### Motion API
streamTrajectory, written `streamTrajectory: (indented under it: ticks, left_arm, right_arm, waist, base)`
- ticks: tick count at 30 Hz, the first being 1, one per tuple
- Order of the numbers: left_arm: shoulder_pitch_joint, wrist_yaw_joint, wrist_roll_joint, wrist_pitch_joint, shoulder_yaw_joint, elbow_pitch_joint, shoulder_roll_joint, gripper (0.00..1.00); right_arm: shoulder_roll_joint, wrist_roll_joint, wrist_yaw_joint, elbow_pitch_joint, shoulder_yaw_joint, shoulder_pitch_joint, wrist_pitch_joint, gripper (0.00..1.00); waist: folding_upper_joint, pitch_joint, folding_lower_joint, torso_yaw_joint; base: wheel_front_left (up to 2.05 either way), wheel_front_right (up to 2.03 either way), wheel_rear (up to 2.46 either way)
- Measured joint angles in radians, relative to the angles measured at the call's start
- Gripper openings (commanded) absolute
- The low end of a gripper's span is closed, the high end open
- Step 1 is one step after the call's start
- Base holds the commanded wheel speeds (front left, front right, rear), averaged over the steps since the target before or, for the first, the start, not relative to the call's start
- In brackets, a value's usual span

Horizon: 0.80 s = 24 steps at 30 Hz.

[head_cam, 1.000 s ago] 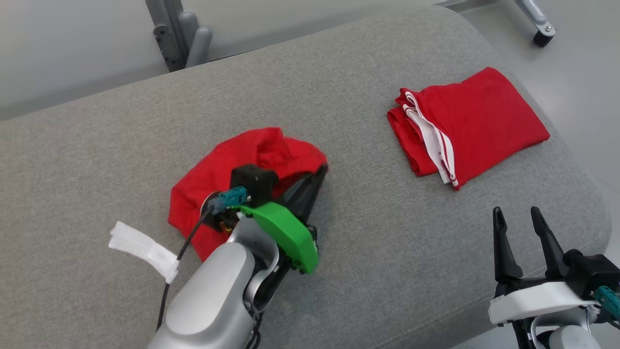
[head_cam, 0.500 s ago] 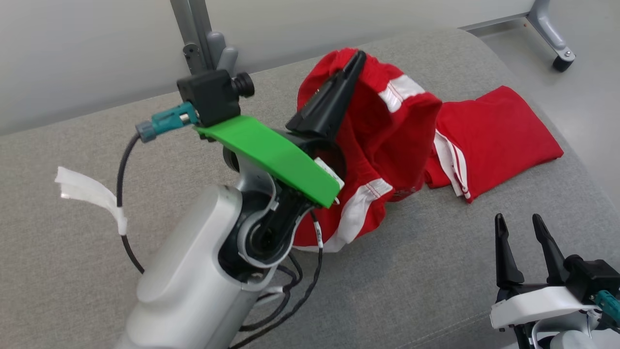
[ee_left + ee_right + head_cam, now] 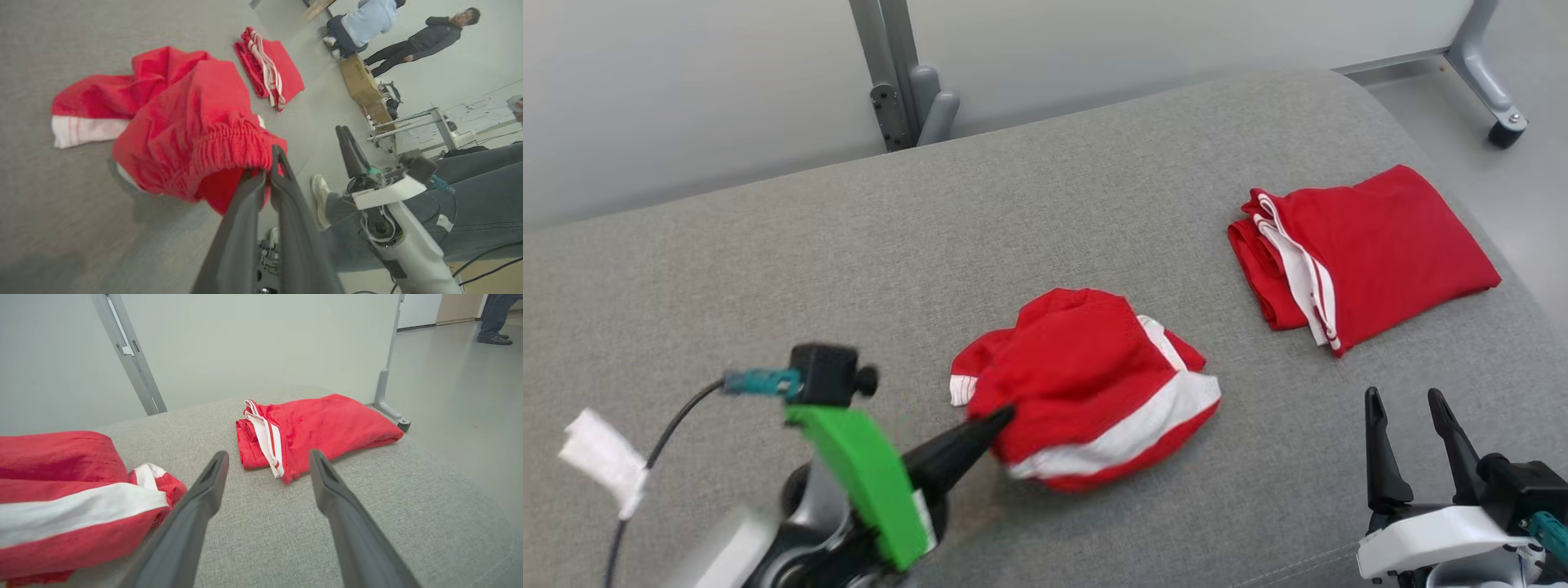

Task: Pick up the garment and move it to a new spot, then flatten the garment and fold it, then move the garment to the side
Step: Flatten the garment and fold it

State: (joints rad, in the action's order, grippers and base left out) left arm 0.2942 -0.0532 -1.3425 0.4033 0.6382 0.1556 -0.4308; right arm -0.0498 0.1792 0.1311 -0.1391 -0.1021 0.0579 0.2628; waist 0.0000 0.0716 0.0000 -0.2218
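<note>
Crumpled red shorts [image 3: 1086, 388] mid-cushion; left gripper [image 3: 1006, 414] pinched shut on their elastic waistband, at the heap's 8 o'clock edge.
Heap rests on grey cushion [image 3: 809, 245]. Bare fabric from 9 through 12 o'clock. Folded red garment [image 3: 1372, 253] at 2 o'clock, well apart, close to the cushion's rounded right edge. Right gripper [image 3: 1407, 404] at 4 o'clock by the front edge, fingers spread, empty.
</note>
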Motion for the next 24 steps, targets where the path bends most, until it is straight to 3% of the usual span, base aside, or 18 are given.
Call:
streamTrajectory:
  ticks: [2, 5, 8, 12, 18, 24]
  left_arm:
    - [-0.072, 0.009, 0.003, 0.006, -0.016, -0.004, -0.087, 0.0]
    - [-0.136, 0.032, 0.0, 0.01, -0.026, -0.037, -0.169, 0.0]
    - [-0.151, 0.049, -0.004, -0.007, -0.06, -0.107, -0.201, 0.0]
    - [-0.139, 0.072, -0.013, -0.037, -0.082, -0.205, -0.181, 0.0]
    - [-0.075, 0.114, 0.011, -0.06, -0.05, -0.327, -0.099, 0.0]
    - [-0.035, 0.14, 0.054, -0.081, -0.014, -0.431, -0.057, 0.0]
  right_arm:
    - [0.001, -0.008, 0.0, -0.002, -0.005, 0.007, 0.0, 1.0]
    - [0.001, -0.021, 0.0, -0.004, -0.01, 0.017, 0.0, 1.0]
    - [0.001, -0.034, 0.0, -0.004, -0.01, 0.017, 0.0, 1.0]
    - [0.001, -0.049, 0.0, -0.004, -0.008, -0.001, 0.0, 1.0]
    - [0.001, -0.06, 0.0, -0.006, 0.006, -0.014, 0.0, 1.0]
    - [0.001, -0.074, 0.0, -0.002, -0.002, -0.014, 0.0, 1.0]
  waist:
    - [0.0, -0.001, 0.0, 0.013]
    - [0.0, -0.002, 0.0, 0.039]
    - [0.0, 0.0, 0.0, 0.069]
    - [0.0, 0.004, 0.0, 0.11]
    - [0.0, 0.017, 0.0, 0.164]
    - [0.0, 0.031, 0.0, 0.195]
  base:
    - [0.0, 0.0, 0.0]
    - [0.0, 0.0, 0.0]
    - [0.0, 0.0, 0.0]
    - [0.0, 0.0, 0.0]
    - [0.0, 0.0, 0.0]
    - [0.0, 0.0, 0.0]
